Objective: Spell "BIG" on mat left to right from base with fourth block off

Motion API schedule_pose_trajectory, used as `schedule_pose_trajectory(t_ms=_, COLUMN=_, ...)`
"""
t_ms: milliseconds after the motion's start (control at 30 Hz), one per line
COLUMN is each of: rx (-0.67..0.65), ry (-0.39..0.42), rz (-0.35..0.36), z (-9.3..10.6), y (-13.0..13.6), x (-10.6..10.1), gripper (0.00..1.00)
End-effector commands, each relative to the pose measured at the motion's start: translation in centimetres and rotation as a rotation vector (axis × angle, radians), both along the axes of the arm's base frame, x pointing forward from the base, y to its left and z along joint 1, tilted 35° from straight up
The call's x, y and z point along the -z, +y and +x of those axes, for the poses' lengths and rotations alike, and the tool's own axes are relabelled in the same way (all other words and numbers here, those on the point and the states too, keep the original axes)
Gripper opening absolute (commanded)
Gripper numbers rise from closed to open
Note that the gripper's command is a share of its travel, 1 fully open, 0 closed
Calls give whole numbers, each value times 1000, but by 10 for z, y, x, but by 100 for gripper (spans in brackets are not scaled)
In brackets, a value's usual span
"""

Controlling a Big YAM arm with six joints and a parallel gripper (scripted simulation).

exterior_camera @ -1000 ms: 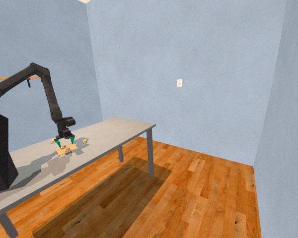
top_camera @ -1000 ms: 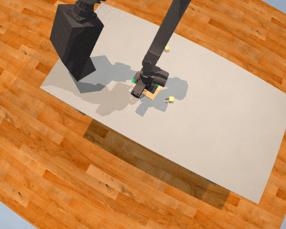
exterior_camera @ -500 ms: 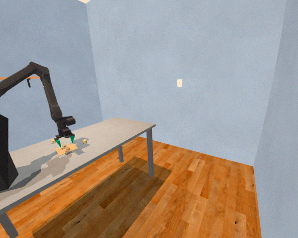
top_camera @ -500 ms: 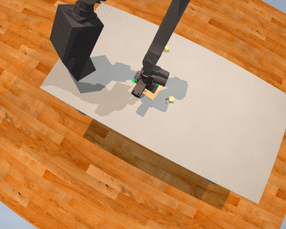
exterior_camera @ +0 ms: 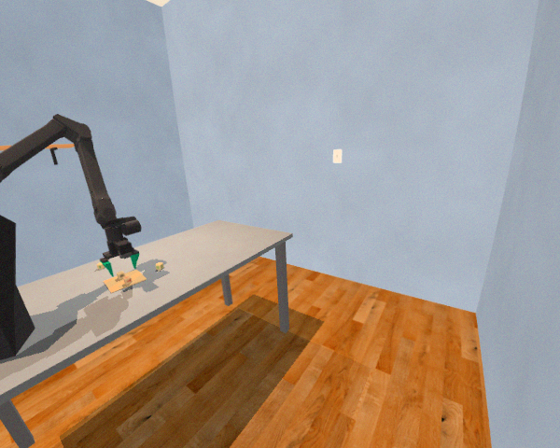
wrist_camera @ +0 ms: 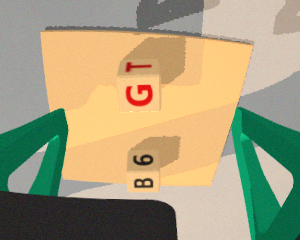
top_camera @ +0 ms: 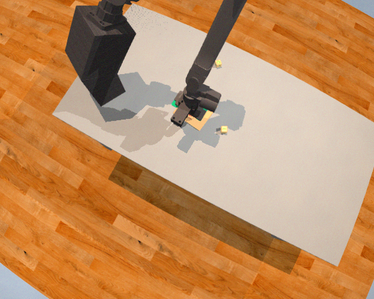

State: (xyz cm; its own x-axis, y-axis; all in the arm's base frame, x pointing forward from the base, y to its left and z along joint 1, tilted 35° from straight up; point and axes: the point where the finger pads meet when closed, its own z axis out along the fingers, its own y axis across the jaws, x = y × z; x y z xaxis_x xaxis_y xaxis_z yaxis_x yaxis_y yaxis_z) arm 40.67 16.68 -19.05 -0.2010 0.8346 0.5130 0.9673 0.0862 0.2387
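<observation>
An orange mat [wrist_camera: 146, 110] lies on the grey table; it also shows in the top view [top_camera: 198, 120] and the exterior view [exterior_camera: 125, 280]. A block with a red G on top [wrist_camera: 140, 91] sits near the mat's middle. A block with a black B on top [wrist_camera: 145, 171] sits at the mat's near edge in the wrist view. My gripper [wrist_camera: 150, 118] with green fingers is open and empty, hovering above the mat [exterior_camera: 120, 262]. Two more yellowish blocks lie off the mat on the table, one [top_camera: 224, 129] close to the mat and one [top_camera: 218, 63] farther away.
The robot's dark base [top_camera: 98, 48] stands at the table's end. The arm [top_camera: 209, 48] hides most of the mat in the top view. The table's edges lie far from the mat.
</observation>
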Motion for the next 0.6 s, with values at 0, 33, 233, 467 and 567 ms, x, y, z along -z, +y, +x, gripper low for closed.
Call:
schedule_pose_trajectory(t_ms=0, rx=14, ry=-25, rz=2, z=7, y=-14, x=-19, gripper=90)
schedule_pose_trajectory(t_ms=33, rx=14, ry=-25, rz=2, z=7, y=-15, x=-22, gripper=90)
schedule_pose_trajectory(t_ms=233, rx=14, ry=-26, rz=2, z=5, y=-21, x=-31, gripper=90)
schedule_pose_trajectory(t_ms=467, rx=14, ry=-28, rz=1, z=4, y=-28, x=-41, gripper=90)
schedule_pose_trajectory(t_ms=567, rx=6, ry=-34, rz=2, z=5, y=-25, x=-43, gripper=90)
